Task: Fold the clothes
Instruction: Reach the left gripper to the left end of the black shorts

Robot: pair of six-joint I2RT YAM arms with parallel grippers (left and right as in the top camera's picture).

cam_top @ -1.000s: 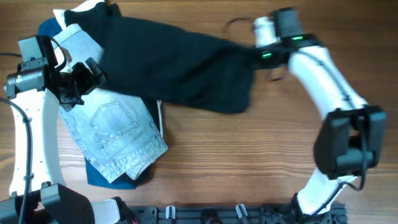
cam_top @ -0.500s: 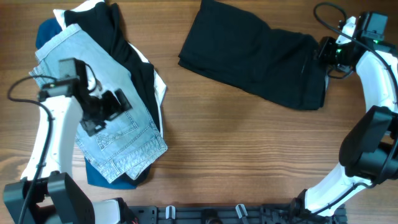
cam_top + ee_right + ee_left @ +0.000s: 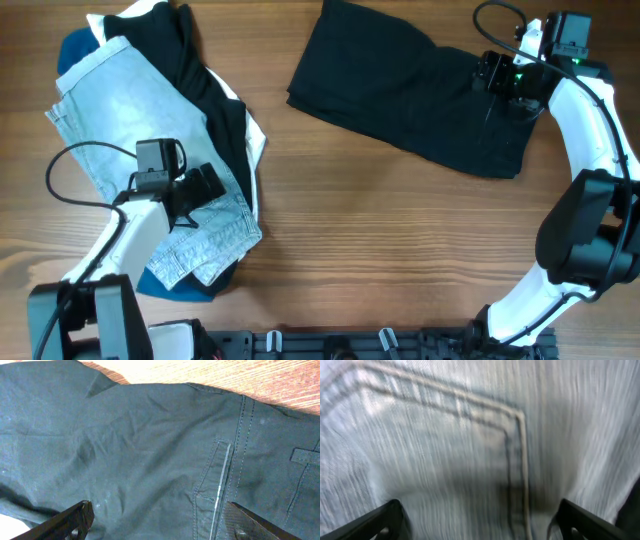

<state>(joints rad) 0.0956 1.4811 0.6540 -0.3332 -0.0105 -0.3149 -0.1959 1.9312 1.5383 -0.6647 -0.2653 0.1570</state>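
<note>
Here the black trousers (image 3: 400,85) lie flat on the desk (image 3: 400,250), long axis left-to-right, waistband end beneath the right gripper (image 3: 495,75), fingers (image 3: 75,519) wide; left gripper (image 3: 205,185), also wide, hovers over denim jeans (image 3: 110,110).

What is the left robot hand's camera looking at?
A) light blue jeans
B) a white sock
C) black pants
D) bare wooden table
A: the left wrist view is filled with light blue jeans, pocket seam and all, right under the open left gripper.
</note>
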